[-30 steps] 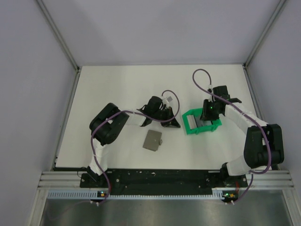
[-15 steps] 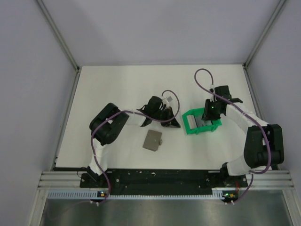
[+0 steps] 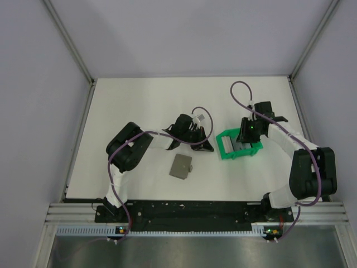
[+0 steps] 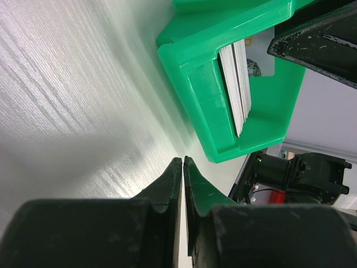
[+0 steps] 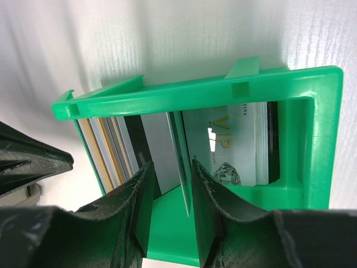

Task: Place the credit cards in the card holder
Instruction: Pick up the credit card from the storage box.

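A stack of credit cards [image 5: 223, 146] stands on edge inside the bright green tray [image 5: 195, 92]. My right gripper [image 5: 170, 163] is open above the tray, its fingers either side of one thin grey card [image 5: 179, 151] tilted out of the stack. From above, the right gripper [image 3: 245, 135] hangs over the tray [image 3: 226, 149]. The grey card holder [image 3: 181, 166] lies flat on the table, near and left of the tray. My left gripper [image 4: 183, 159] is shut and empty, pointing at the tray [image 4: 206, 95] and its cards [image 4: 240, 84]. From above, the left gripper [image 3: 208, 146] lies just left of the tray.
White table with grey walls on the left, back and right. The right arm's purple cable [image 3: 240, 95] loops behind the tray. A black rail [image 3: 184, 211] with the arm bases runs along the near edge.
The right wrist shifted slightly over the tray a second ago and then held. The left arm and the card holder have not moved.
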You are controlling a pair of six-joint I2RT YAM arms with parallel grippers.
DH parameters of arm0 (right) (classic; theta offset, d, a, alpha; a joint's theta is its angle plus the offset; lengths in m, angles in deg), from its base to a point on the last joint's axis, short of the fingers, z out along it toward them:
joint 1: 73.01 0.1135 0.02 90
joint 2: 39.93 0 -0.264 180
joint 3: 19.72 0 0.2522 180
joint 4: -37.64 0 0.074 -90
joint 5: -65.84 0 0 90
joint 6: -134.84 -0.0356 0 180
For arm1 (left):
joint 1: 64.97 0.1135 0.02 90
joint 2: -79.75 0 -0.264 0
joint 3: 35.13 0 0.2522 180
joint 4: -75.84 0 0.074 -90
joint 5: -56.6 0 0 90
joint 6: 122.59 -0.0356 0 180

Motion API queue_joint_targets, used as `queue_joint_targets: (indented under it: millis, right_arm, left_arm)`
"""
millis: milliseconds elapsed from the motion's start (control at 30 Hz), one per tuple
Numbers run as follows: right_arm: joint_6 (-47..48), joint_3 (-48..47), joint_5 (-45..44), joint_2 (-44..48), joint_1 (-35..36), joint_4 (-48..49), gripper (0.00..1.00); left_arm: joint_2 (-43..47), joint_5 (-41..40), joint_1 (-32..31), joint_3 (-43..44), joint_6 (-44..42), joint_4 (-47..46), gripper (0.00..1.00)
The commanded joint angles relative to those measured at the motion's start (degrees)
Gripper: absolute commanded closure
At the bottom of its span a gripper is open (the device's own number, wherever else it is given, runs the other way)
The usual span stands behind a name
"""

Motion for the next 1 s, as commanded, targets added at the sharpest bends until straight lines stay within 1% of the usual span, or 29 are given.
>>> queue_joint_targets:
  millis: [0,200,333,367,467,533,633,833,967]
  right_arm:
    - [-0.15,-1.15,1.68,-0.11,-0.48,1.54,0.66]
    - [0.55,-1.42,1.24,-1.86,-0.22,1.63,0.67]
    - [0.81,-1.59,0.46,-3.71,0.74,1.54,0.69]
    - [0.90,-1.77,0.10,-3.89,1.01,1.54,0.71]
    - [0.73,-2.29,-0.43,-4.15,1.19,1.63,0.83]
    - [0.81,-2.73,-0.69,-3.54,1.19,1.71,0.87]
    - [1.08,-3.44,-1.31,-1.70,1.19,1.54,1.00]
    - [2.04,-5.89,-1.04,2.08,1.19,-2.06,1.00]
    - [1.96,-7.21,-2.10,4.37,1.19,-4.08,1.00]
  left_arm:
    - [2.18,0.28,-0.09,0.32,-0.14,-3.22,0.92]
    - [2.18,0.28,-0.18,0.23,-0.06,-3.48,0.92]
    - [2.18,0.45,-0.09,0.15,-0.06,-3.57,0.92]
    - [2.26,0.45,-0.09,0.23,-0.06,-3.48,0.92]
    - [2.27,0.45,-0.09,0.23,-0.06,-3.48,0.92]
    - [2.27,0.45,-0.09,0.23,-0.06,-3.39,0.92]
    - [2.62,0.45,-0.18,0.15,-0.06,-3.31,0.92]
    - [3.84,0.01,-0.09,0.06,-0.85,-2.43,0.92]
    - [6.21,-1.56,-0.09,-0.64,-2.34,-1.55,0.91]
